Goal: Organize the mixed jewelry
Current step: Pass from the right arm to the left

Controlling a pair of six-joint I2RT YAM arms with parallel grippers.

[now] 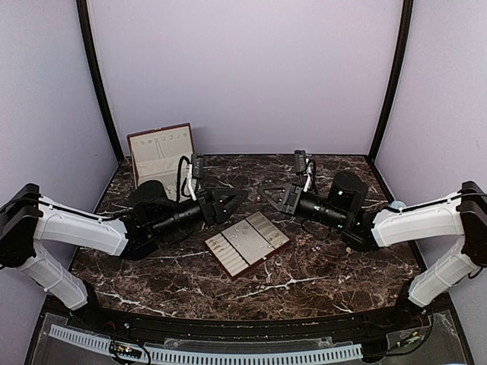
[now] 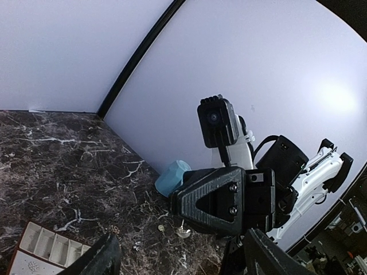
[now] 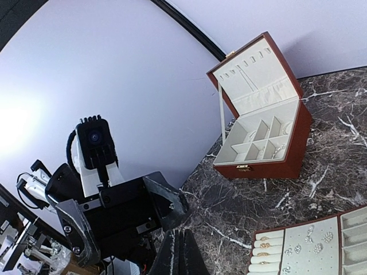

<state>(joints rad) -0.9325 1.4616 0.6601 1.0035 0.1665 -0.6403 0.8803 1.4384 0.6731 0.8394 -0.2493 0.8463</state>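
Marbled dark tabletop (image 1: pixel 152 266) was recorded in the overhead view, with the cream slotted tray (image 1: pixel 268 230) at centre bearing mixed jewelry (image 1: pixel 243 234). The left gripper (image 1: pixel 242 199), jaws spread wide and empty, was noted just above and left of the tray; the right gripper (image 1: pixel 262 188), fully closed on nothing, was noted above it.

Left wrist view: a few loose pieces (image 2: pixel 183 232) were listed on the marble at lower centre, between that gripper's parted fingers.

Right wrist view: pressed-together fingers were logged at bottom centre, jewelry on the tray at lower right, and the open box (image 3: pixel 264 114) at upper right.
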